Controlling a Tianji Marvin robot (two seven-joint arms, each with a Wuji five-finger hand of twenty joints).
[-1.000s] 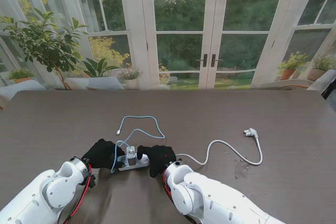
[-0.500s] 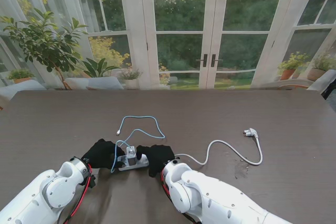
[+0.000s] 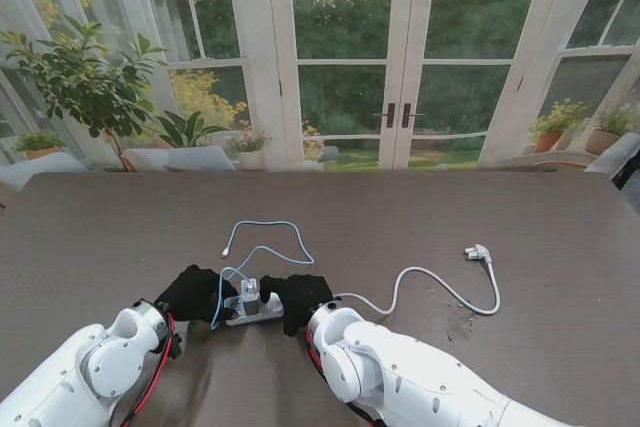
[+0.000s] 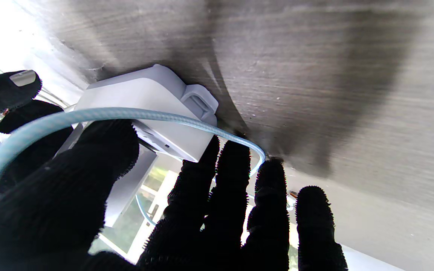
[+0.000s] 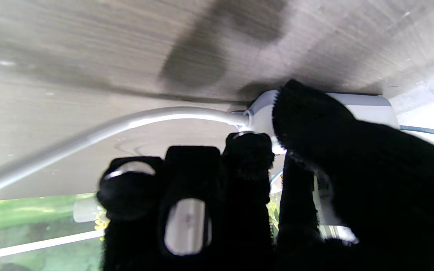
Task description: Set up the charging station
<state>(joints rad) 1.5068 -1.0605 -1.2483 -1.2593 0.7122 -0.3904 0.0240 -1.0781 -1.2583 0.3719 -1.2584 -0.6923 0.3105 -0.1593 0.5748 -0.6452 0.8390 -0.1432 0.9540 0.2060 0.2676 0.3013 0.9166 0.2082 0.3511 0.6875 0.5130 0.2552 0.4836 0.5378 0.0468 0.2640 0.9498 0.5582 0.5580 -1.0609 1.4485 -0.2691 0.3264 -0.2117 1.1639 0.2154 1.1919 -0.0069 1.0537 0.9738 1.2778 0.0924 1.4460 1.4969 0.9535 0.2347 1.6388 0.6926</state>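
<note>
- The white strip (image 3: 255, 311) lies low and left of centre in the stand view, on the brown table (image 3: 420, 217).
- The left hand (image 3: 195, 293) clasps the strip's left end, thumb and fingers around it.
- The right hand (image 3: 298, 299) clasps the right end.
- A charger (image 3: 250, 295) stands plugged into the strip.
- A blue cable (image 3: 262, 245) loops above it.
- The white cord (image 3: 430, 285) runs right to its plug (image 3: 477, 253).

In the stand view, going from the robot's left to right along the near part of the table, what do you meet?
left hand → charger block standing on the power strip → right hand → white power cord → wall plug at the cord's far end.
</note>
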